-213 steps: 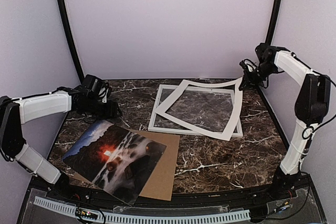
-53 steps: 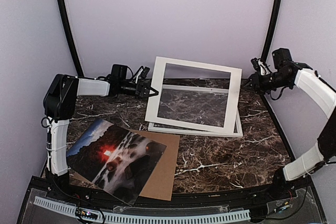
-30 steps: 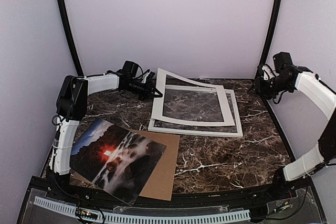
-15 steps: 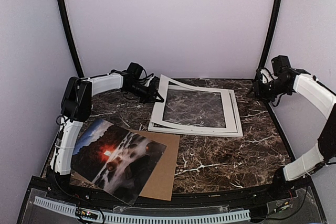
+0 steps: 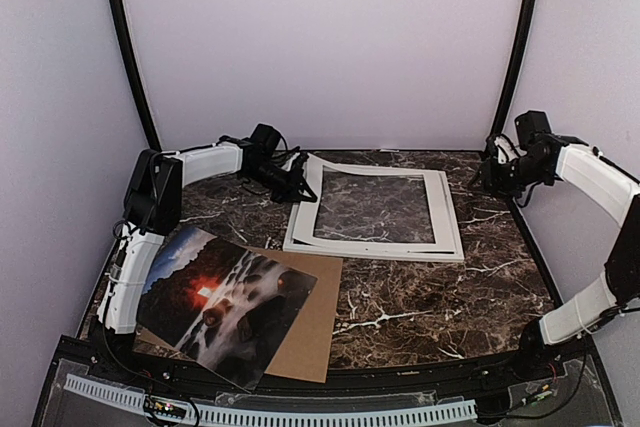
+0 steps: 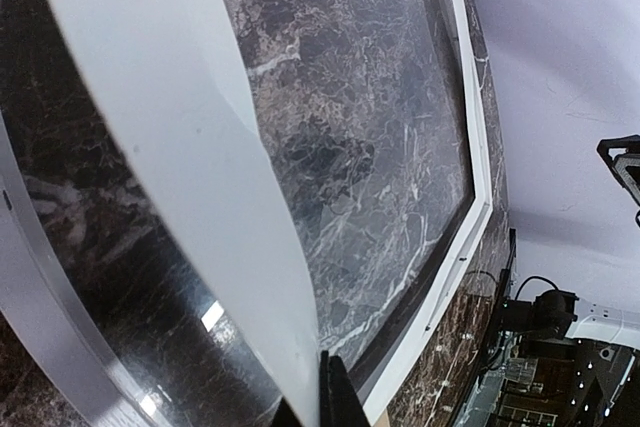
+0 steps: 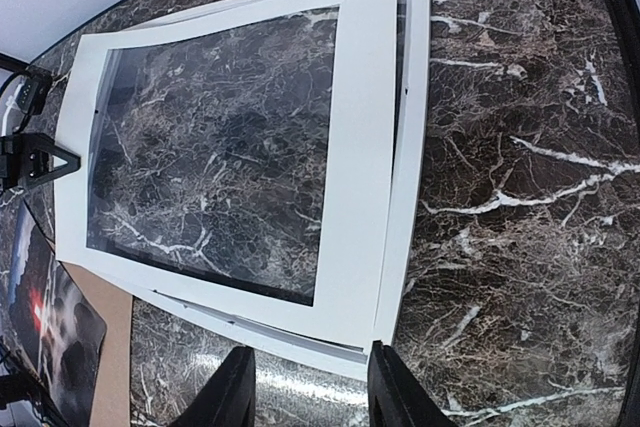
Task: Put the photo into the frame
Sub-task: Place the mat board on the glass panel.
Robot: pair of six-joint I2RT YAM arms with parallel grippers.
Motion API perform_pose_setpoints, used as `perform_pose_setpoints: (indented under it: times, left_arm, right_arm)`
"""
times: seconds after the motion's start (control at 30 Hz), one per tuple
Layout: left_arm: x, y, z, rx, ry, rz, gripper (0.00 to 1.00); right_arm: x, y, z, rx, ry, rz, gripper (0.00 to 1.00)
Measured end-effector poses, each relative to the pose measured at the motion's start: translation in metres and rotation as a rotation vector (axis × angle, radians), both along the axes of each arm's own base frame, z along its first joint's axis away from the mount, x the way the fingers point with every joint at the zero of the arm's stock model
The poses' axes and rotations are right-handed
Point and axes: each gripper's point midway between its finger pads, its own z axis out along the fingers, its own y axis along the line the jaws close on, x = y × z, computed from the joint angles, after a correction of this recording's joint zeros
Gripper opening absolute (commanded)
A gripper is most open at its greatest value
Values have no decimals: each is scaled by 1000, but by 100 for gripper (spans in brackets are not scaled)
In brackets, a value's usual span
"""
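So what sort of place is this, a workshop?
Probably a robot test booth: a left arm and a right arm mounted at one marble-look table, plain walls closing it in, and a photo and frame to practise on.

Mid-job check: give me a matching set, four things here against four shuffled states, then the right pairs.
1 photo
2 mat
3 frame
4 right gripper

A open, empty
B lying on cardboard
C pinched by left gripper
D under the mat

Pairs: 1-B; 2-C; 3-D; 4-A
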Motion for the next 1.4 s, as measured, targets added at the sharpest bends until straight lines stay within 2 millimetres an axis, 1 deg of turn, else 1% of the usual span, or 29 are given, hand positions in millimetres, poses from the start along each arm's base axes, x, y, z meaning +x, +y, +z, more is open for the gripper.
perform_pose_setpoints:
  times: [0.2,0.43,0.6,0.7,0.8,0.87,1.13,1.4]
  left_arm:
    - [2,1,-1,11,-5,4,0]
    - [1,-1,2,11,-7,-2,11]
    - [0,-3,3,10,-7,-5,13]
    - [-1,-4,3,11,-3,-4,12]
    - [-1,-5,3,13,2,0,3]
    - [-2,-4,3,15,7,4,0]
    - [-3,-6,5,4,20,4,0]
    - [-4,-10,14,-10,19,-14,0]
  right_arm:
    - [-1,0,-4,0,5,0,39]
    - [0,0,-8,0,9,0,39]
    - [0,0,-12,1,15,1,39]
    - [1,1,-13,3,16,1,39]
    - [0,1,-14,3,18,2,39]
    - [-1,1,-17,3,24,3,39]
    - [-3,1,-22,4,37,3,39]
    - [-1,2,-24,12,36,8,38]
